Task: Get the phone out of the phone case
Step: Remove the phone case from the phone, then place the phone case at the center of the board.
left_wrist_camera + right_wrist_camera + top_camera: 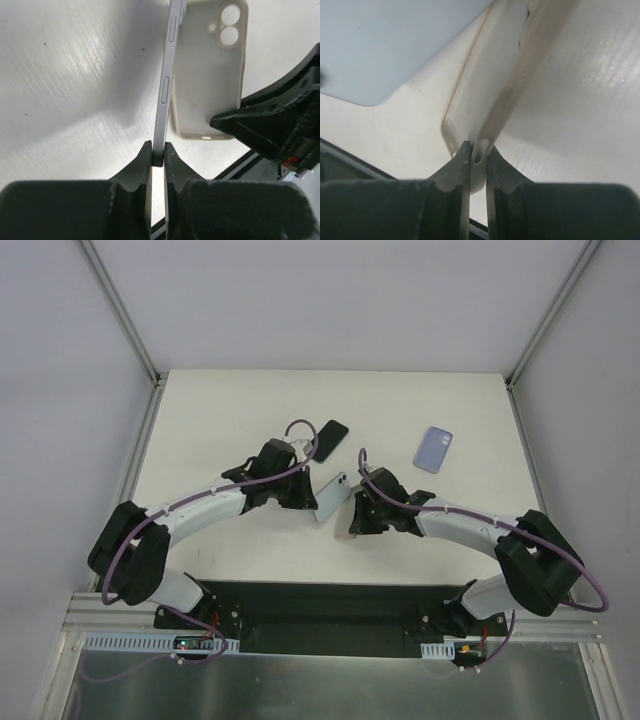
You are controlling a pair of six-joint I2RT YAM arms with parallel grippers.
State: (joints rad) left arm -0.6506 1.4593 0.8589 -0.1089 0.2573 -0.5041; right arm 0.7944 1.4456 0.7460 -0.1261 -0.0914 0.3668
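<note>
The phone, thin with a pale blue back, is held edge-on above the table, and my left gripper is shut on its lower end. The beige phone case lies just to its right, separate from it, and its camera cut-outs show that it is empty. My right gripper is shut on the long side rim of the case, near its bottom corner. The phone's blue back fills the upper left of the right wrist view. In the top view, the left gripper and right gripper meet at mid-table.
A black phone lies face up behind the left gripper. A lavender phone or case lies at the back right. The white table is bordered by metal frame posts and a black base rail at the near edge.
</note>
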